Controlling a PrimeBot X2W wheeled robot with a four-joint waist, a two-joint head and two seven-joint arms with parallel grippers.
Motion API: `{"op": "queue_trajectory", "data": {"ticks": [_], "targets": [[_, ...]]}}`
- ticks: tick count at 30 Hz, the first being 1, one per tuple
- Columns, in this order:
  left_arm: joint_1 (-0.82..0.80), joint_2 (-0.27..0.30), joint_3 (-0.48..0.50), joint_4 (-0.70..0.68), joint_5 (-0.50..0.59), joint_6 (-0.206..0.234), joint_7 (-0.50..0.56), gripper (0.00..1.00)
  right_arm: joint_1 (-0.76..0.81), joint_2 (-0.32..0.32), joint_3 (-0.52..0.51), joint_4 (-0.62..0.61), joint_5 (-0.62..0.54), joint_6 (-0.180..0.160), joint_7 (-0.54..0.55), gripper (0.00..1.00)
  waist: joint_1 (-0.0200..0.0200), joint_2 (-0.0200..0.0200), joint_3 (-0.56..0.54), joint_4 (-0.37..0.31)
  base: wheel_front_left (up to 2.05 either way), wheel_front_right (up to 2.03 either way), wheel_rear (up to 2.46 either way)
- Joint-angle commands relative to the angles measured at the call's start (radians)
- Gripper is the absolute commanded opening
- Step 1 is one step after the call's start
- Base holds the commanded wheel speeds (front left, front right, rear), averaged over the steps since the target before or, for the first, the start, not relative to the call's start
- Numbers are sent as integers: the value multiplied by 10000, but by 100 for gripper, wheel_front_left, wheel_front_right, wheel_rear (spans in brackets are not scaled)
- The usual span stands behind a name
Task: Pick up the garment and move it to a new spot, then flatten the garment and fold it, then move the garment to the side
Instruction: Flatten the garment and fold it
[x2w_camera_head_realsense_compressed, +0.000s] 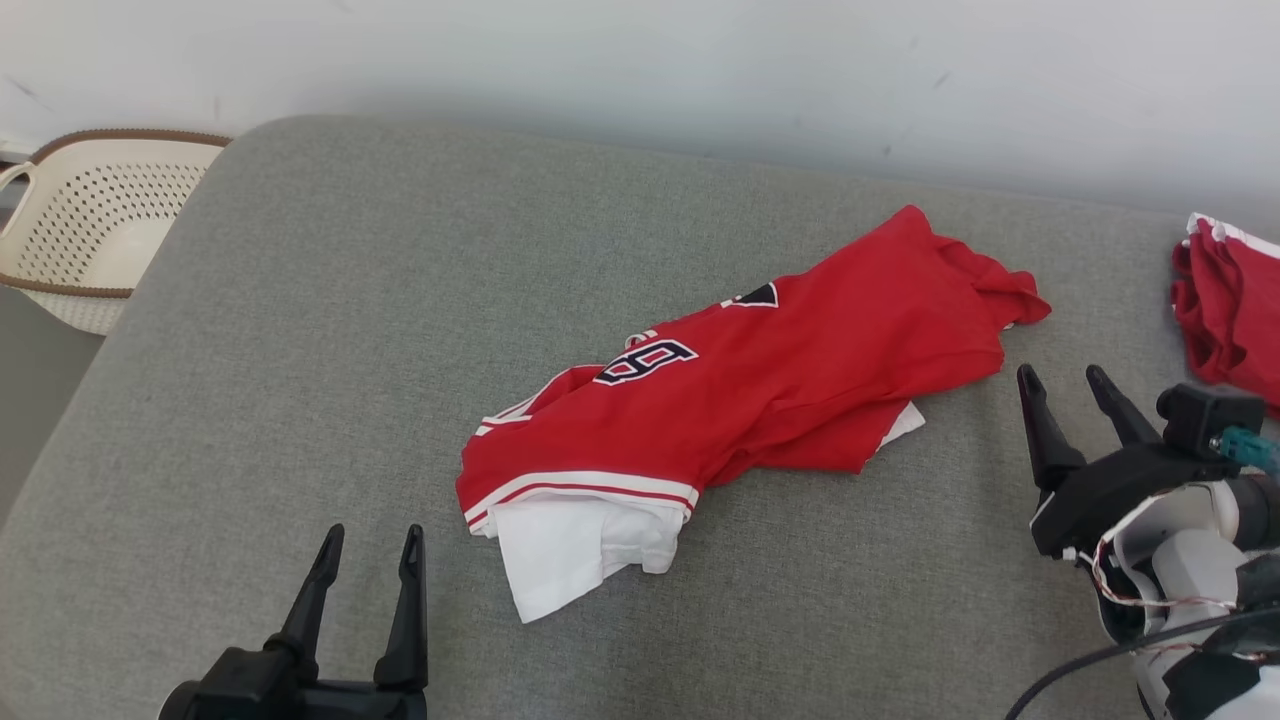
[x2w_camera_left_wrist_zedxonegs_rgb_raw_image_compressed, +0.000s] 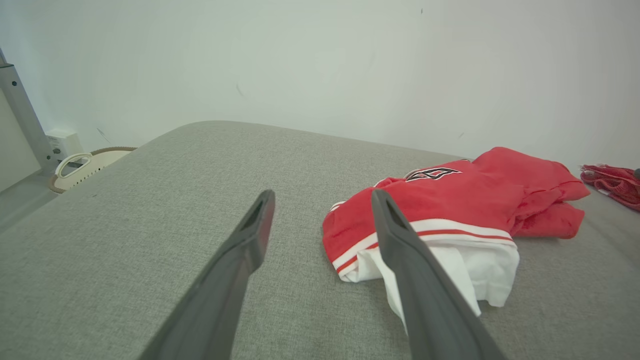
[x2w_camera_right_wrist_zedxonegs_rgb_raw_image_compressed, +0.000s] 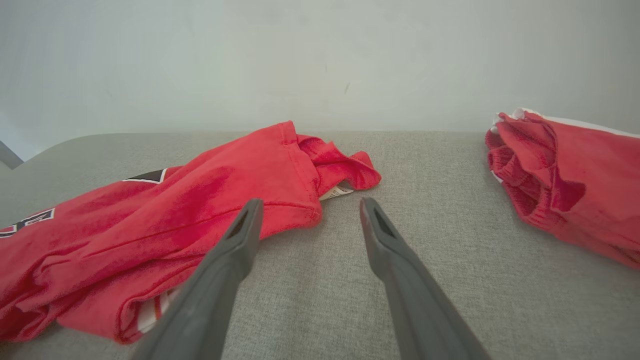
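Look at the print first: the red garment (x2w_camera_head_realsense_compressed: 760, 380) carries a black character edged in white (x2w_camera_head_realsense_compressed: 645, 360). It reads like an 8, though a fold crosses it and you cannot be sure. Further up the cloth sits a black triangular patch (x2w_camera_head_realsense_compressed: 757, 296), cut off by another fold. In the right wrist view a small white care tag (x2w_camera_right_wrist_zedxonegs_rgb_raw_image_compressed: 336, 192) pokes out at the bunched end, its print too small to read.

The garment lies crumpled and slantwise on the grey padded surface (x2w_camera_head_realsense_compressed: 330, 330), with its white-and-red striped hem and white lining toward you.

Your left gripper (x2w_camera_head_realsense_compressed: 373, 535) has its 2 fingers spread and holds nothing. It sits near the white lining, just to its left, without touching it. Your right gripper (x2w_camera_head_realsense_compressed: 1060, 375) is also spread wide and empty, just beside the garment's bunched right end. In the right wrist view its left finger overlaps the red edge, but you cannot tell whether they touch.

A second red garment (x2w_camera_head_realsense_compressed: 1225, 310) lies bunched at the far right, well apart from the first. A cream perforated basket (x2w_camera_head_realsense_compressed: 90, 230) stands off the surface's left corner.
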Motion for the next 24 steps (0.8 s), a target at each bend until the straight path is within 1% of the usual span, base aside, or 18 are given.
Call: {"op": "queue_trajectory", "data": {"ticks": [1, 5, 10, 21, 22, 23, 24], "targets": [[-8, 7, 18, -28, 99, -32, -40, 100, -173, 31, -21, 5, -71, -11, 28, 100, 0, 0, 74, 16, 0, 0, 0], [-167, 7, -88, -37, 0, -32, -40, 100, -592, 119, -13, 414, -111, -11, 228, 100, 0, 0, 282, 150, 0, 0, 0], [-273, 7, -172, -12, -96, 24, -40, 100, -1231, 176, 69, 1263, -60, -11, 345, 100, 0, 0, 574, 413, 0, 0, 0], [-485, 7, -264, -102, -179, 84, -40, 100, -2288, 127, 341, 3020, 199, -11, 59, 100, 0, 0, 1163, 888, 0, 0, 0], [-505, 8, -273, -105, -193, 74, -40, 100, -2352, 131, 377, 3133, 209, -11, 36, 35, 0, 0, 1206, 914, 0, 0, 0], [-530, 5, -289, -113, -204, 81, -40, 100, -2408, 126, 403, 3221, 233, -11, -40, 2, 0, 0, 1238, 933, 0, 0, 0], [-547, 7, -295, -110, -202, 97, -40, 100, -2455, 138, 445, 3295, 249, -11, -101, 0, 0, 0, 1256, 943, 0, 0, 0]]}}
